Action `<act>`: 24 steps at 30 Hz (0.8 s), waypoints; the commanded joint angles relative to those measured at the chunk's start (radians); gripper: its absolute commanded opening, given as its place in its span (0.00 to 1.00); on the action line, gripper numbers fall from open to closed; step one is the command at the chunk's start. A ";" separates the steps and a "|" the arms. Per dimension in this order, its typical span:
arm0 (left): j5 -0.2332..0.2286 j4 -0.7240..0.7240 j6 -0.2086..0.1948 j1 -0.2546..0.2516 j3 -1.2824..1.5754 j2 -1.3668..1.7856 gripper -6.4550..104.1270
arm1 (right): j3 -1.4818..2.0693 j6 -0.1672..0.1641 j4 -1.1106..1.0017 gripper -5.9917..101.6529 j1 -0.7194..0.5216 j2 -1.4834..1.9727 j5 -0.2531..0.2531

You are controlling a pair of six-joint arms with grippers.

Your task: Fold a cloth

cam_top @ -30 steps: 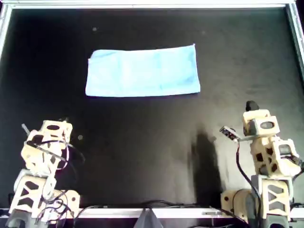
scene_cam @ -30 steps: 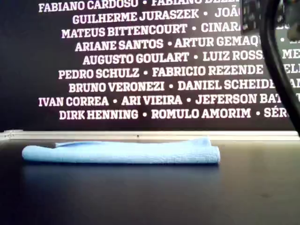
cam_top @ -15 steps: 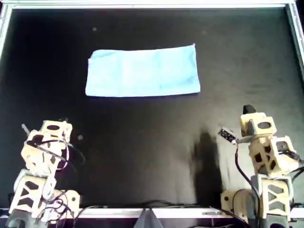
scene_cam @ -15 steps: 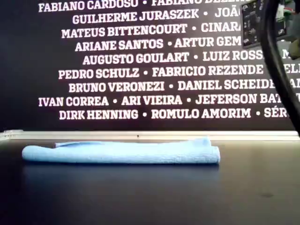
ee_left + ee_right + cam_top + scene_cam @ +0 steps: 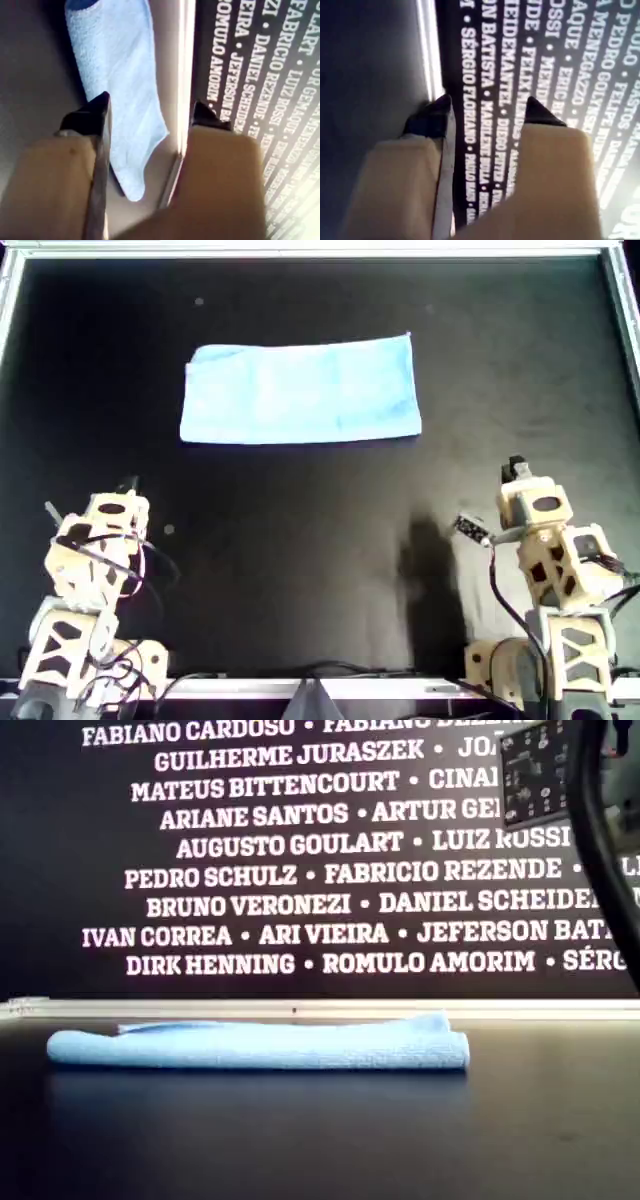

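The light blue cloth [image 5: 300, 392] lies flat as a long rectangle on the black table, in the far half of the overhead view. Seen low in the exterior view, the cloth [image 5: 260, 1047] shows doubled layers. My left gripper [image 5: 130, 485] sits near the overhead view's lower left, well short of the cloth. It is open and holds nothing [image 5: 150, 107], and the cloth [image 5: 120, 75] shows beyond its jaws. My right gripper [image 5: 515, 465] is at the overhead view's lower right, open and holding nothing [image 5: 490, 107], and faces the lettered wall.
A pale metal rim [image 5: 300, 252] runs along the table's far edge. Behind it stands a black wall printed with white names [image 5: 300, 870]. A dark cable and a circuit board [image 5: 535, 775] of my right arm hang at the exterior view's upper right.
My right arm has shifted slightly toward the overhead view's left and near edge; its board has slid left in the exterior view. The cloth has not moved, and the left arm has barely moved.
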 commanded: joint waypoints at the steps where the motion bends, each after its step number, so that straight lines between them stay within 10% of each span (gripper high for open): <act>1: 0.009 0.002 0.006 0.009 -0.012 0.012 0.58 | 0.005 -0.005 0.005 0.61 0.044 0.003 -0.009; 24: 0.011 -0.026 0.003 0.006 -0.637 -1.055 0.67 | -0.813 0.015 0.002 0.62 0.215 -1.344 -0.075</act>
